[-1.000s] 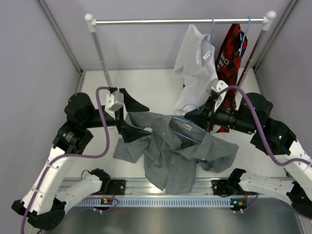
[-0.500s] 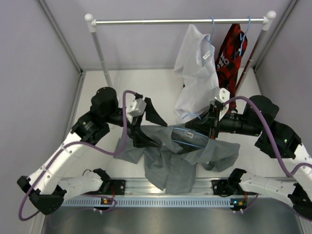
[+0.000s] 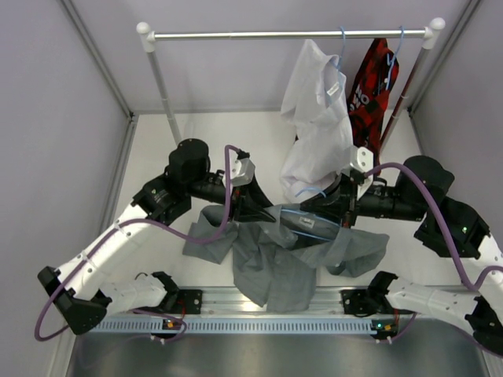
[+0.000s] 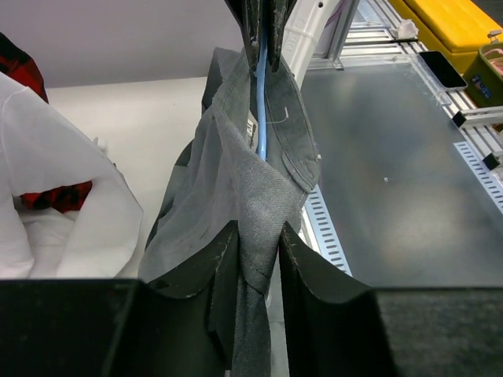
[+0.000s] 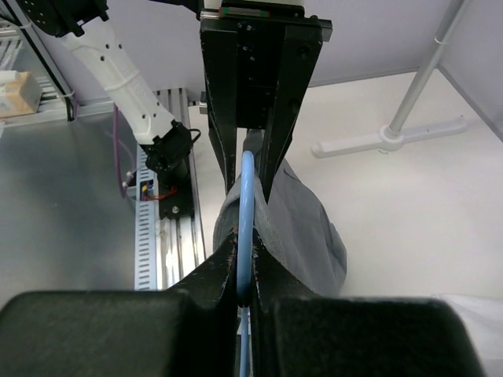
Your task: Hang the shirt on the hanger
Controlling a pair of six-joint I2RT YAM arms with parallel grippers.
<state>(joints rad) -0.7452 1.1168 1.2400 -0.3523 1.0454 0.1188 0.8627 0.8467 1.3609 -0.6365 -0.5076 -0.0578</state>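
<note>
The fingers (image 4: 196, 271) of your left gripper (image 4: 258, 236) are pressed in on a fold of the grey shirt (image 4: 244, 173). The cloth fills the gap between them at the bottom centre of the left wrist view, and it looks like a firm pinch, though the overlapping fabric makes that hard to confirm. Your right gripper (image 5: 245, 245) is clamped tight on the light-blue wire of the hanger (image 5: 247, 188), which runs straight up the middle of the right wrist view toward the left gripper facing it.

From above, the two grippers meet nose to nose at the centre of the frame, left (image 3: 263, 210) and right (image 3: 332, 212). The shirt (image 3: 283, 267) is bunched between them and spreads down over the table (image 3: 204, 141) toward the lower centre. The hanger's wire (image 3: 302, 222) shows across the collar area just left of the right gripper. In the upper right, a white shirt (image 3: 314, 110) and a red-and-black shirt (image 3: 371, 78) hang from the rail (image 3: 236, 34).
</note>
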